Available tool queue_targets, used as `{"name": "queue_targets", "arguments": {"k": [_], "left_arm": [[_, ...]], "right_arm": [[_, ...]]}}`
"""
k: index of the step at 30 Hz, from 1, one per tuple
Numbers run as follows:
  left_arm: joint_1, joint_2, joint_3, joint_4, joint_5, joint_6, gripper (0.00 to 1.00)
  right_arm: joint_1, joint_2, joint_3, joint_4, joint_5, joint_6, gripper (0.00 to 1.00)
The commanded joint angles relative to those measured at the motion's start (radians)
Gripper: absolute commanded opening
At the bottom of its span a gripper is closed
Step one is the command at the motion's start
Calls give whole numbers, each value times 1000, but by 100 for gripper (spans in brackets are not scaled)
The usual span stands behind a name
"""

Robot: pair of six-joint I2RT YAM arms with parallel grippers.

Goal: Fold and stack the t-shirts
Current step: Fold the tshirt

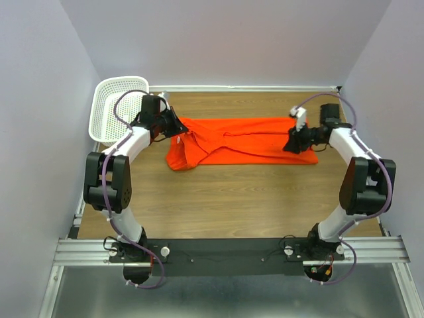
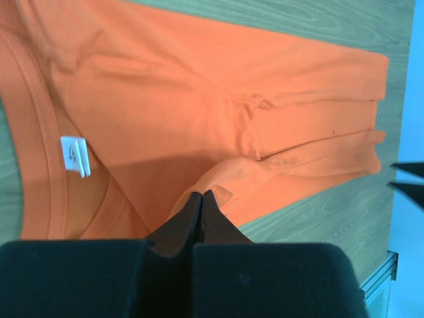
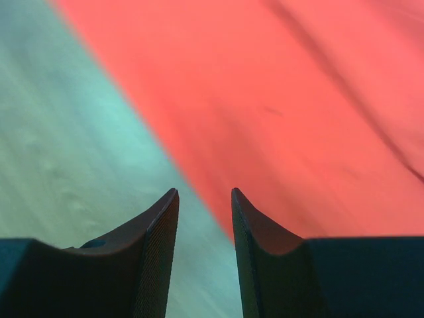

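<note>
left tool: closed, pinching a raised fold of the t-shirt | right tool: half-open, empty, shirt edge beneath | cloth: likely light, limp; grip edges

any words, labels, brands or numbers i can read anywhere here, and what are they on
Nothing reads clearly.
white neck tag inside the t-shirt collar: one small grey mark, too small and blurred to read.
basket and table: no lettering visible.
</note>
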Motion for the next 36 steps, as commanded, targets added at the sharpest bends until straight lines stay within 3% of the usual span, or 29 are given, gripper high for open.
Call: {"name": "queue_targets", "arguments": {"k": [1,3,6,10,13,19,23,27,36], "left_arm": [[5,26,72,-20,48,77,0],[5,32,93,-47,49,92,0],[5,38,96,-57,68,111,0],[5,46,99,-51,100,112,0],[5,66,130,-47,149,147,0],[-1,147,260,-122,206,296,0],[-4,201,341,-178,206,356,0],[-10,245,380,-186,242,391,0],[-50,365,518,-269,236,488,0]], "right_arm": [[160,-82,-66,-113,-67,-189,45],[295,-95,-66,-93,-50,-217,49],[459,-80,-33,24,19,-110,56],[695,-26,25,216,292,63,56],[759,35,94,298,405,160,56],[771,62,112,353,487,225,55],[759,-16,43,352,513,237,56],[731,-93,-20,349,482,214,63],[684,-138,-69,347,432,240,63]]}}
